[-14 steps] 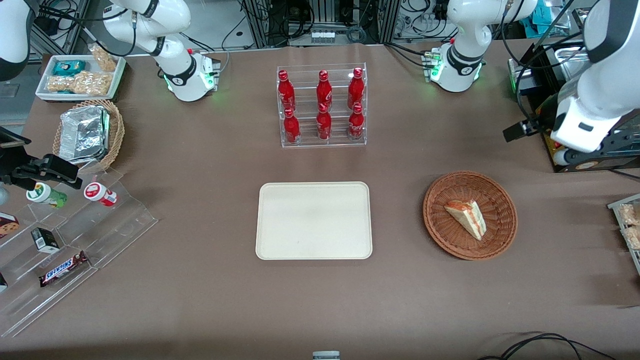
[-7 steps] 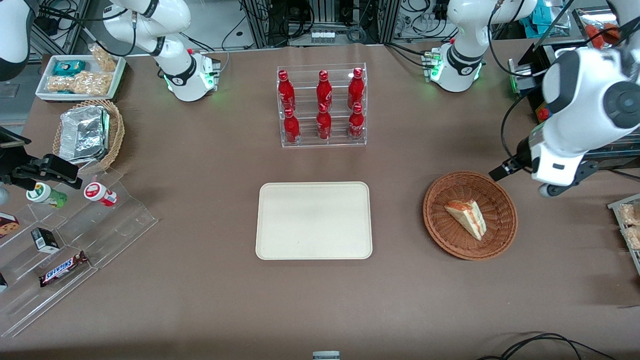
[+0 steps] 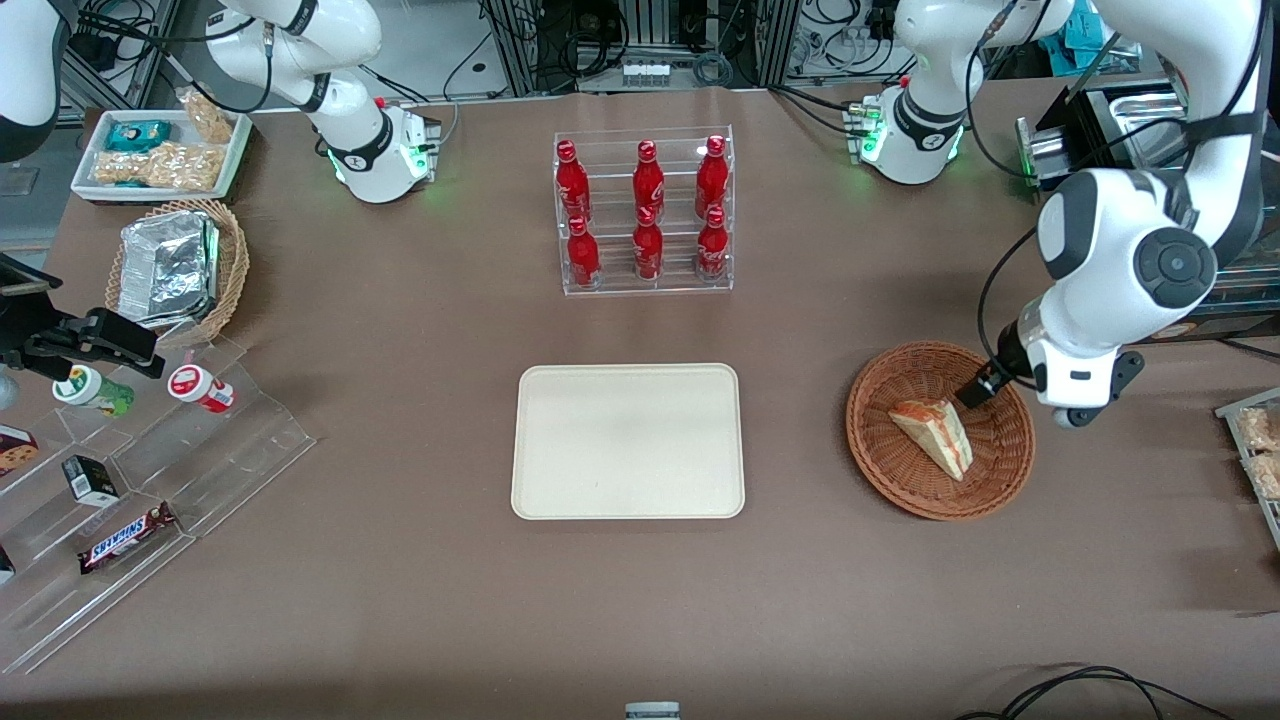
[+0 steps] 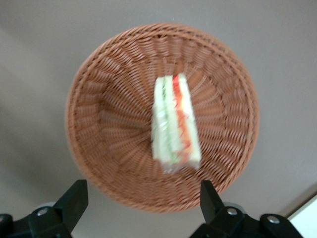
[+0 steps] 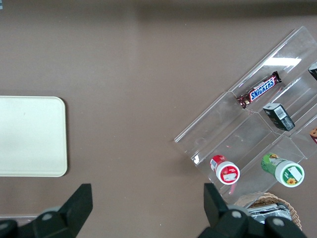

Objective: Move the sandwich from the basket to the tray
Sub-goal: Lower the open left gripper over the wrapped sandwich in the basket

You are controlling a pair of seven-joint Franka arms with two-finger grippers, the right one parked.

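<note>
Reddish-brown woven wicker basket (image 3: 940, 430), at the frame's right, holds the triangular white-bread sandwich (image 3: 933, 434). Above it the left gripper (image 4: 142, 206) hangs, fingers (image 4: 74, 197) spread wide. A flat cream rectangular tray (image 3: 628, 441) lies bare at centre. One brown candy bar (image 3: 127, 537) reads "SNICKERS".

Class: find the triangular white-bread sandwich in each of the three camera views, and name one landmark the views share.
Front view: triangular white-bread sandwich in the reddish-brown wicker basket, with the open gripper above it.
Left wrist view: sandwich at the basket's centre.
Right wrist view: not in it.
Shared landmark: the cream tray.
</note>
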